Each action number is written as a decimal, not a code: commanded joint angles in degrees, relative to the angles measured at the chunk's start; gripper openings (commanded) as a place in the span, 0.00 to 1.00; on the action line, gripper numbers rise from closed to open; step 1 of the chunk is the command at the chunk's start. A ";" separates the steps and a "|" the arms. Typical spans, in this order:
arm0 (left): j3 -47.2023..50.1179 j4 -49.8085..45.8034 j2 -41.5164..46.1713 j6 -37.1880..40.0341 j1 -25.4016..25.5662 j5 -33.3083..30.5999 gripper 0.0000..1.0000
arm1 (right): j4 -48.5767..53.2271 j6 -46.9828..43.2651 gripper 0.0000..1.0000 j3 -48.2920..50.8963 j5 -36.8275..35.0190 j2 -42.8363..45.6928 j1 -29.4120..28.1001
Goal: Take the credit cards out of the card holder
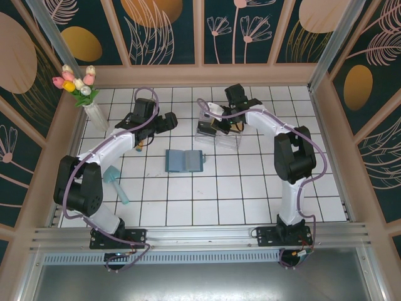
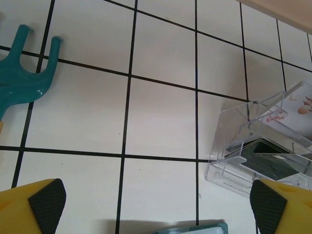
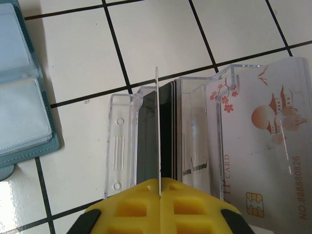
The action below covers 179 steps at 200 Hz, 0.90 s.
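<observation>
- Top external: the card holder (image 1: 184,161) is lying open and flat on the tiled table (image 1: 250,188), between the two arms. The left gripper (image 1: 168,120) is hovering beyond it on the left. The right gripper (image 1: 218,126) is hanging over a clear plastic box (image 1: 229,140) just behind it.
- Left wrist: the fingers (image 2: 46,200) are standing as wide apart as they go, with nothing between them. The card holder's teal edge is showing at the bottom. The box, with dark cards (image 2: 265,158) in it, is sitting to the right, and a teal forked tool (image 2: 24,83) is lying at the upper left.
- Right wrist: the right gripper is pinching shut on one credit card (image 3: 158,126), seen edge-on and upright over a box compartment beside the dark cards. A printed chip card (image 3: 258,146) is leaning in the next compartment. The holder's pale pockets (image 3: 19,97) are lying at the left; I cannot tell whether any cards are sitting in them.
- Handling, as a judgement: the cards are looking light, stiff, thin and slick, so pinching both flat faces near a short edge is looking safest. The soft holder is likely needing pinning.
</observation>
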State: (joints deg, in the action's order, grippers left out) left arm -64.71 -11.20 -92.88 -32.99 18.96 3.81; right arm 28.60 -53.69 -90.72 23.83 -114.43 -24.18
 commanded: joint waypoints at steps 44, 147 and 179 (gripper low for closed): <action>-1.21 -0.49 -1.24 1.46 -0.42 2.02 0.99 | -0.17 -0.84 0.00 -1.57 1.72 -1.75 0.06; -1.43 -0.59 -2.35 1.86 -0.42 2.91 0.99 | -3.57 1.28 0.12 -3.50 0.47 -2.54 -0.51; -1.38 -0.58 -2.39 2.01 -0.41 3.07 0.99 | -3.68 1.64 0.18 -3.92 0.10 -2.46 -0.93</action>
State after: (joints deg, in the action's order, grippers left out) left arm -64.73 -11.22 -94.56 -32.32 18.96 6.02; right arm 26.26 -52.29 -92.64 24.08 -117.01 -24.56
